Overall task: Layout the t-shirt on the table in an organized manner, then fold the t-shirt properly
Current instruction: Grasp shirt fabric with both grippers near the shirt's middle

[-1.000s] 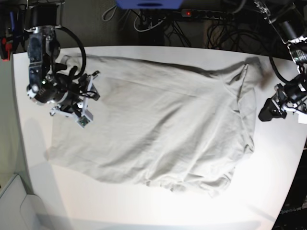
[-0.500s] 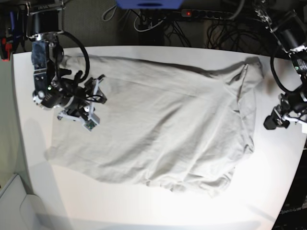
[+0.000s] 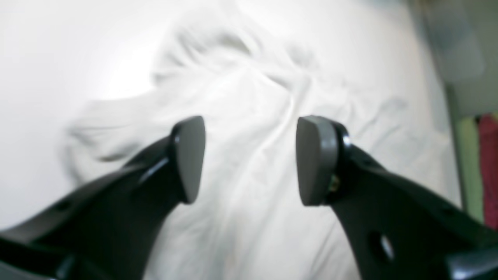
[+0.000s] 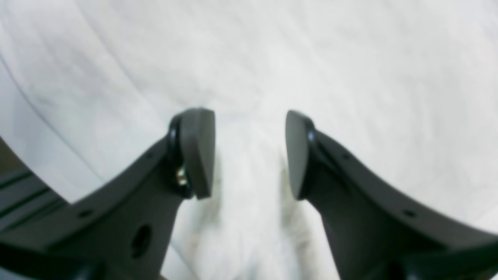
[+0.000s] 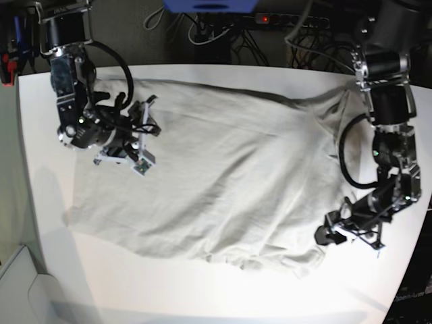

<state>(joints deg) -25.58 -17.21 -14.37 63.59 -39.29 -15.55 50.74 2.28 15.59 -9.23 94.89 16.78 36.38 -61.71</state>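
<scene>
The light grey-beige t-shirt lies spread across the white table, with wrinkles and a rumpled lower right corner. My right gripper hovers over the shirt's upper left part. In the right wrist view my right gripper is open, with only smooth cloth below it. My left gripper sits at the shirt's lower right corner. The left wrist view shows my left gripper open above creased fabric, with nothing between its pads.
Cables and a power strip run behind the table's far edge. A pale box stands beyond the table's lower left. Green and red items show past the table edge in the left wrist view.
My left arm has swung from the table's right edge down and inward to the shirt's lower right corner. My right gripper has drifted a little rightward over the shirt. Both stay open.
</scene>
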